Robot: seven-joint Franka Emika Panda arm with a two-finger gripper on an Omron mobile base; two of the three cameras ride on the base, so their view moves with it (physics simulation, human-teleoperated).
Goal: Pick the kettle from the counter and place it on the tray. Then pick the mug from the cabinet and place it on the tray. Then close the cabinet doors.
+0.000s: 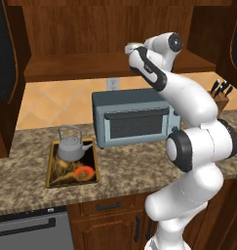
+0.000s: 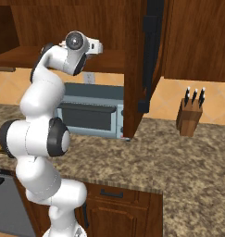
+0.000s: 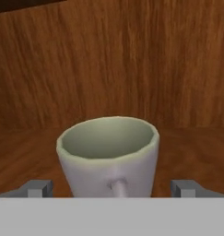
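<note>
In the cabinet [image 3: 109, 55], the gripper [image 3: 112, 188] is wide open with the mug [image 3: 109, 154] sitting between its fingertips [image 3: 37, 188], not gripped.

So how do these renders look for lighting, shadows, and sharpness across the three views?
Left base view: even flat light, the kettle on the tray crisp, no glare. Right base view: cabinet interior dark, knife block casting only a faint shadow. Hand view: the mug close and soft-edged, blocky rim, wood grain behind smeared, open gripper tips either side.
</note>
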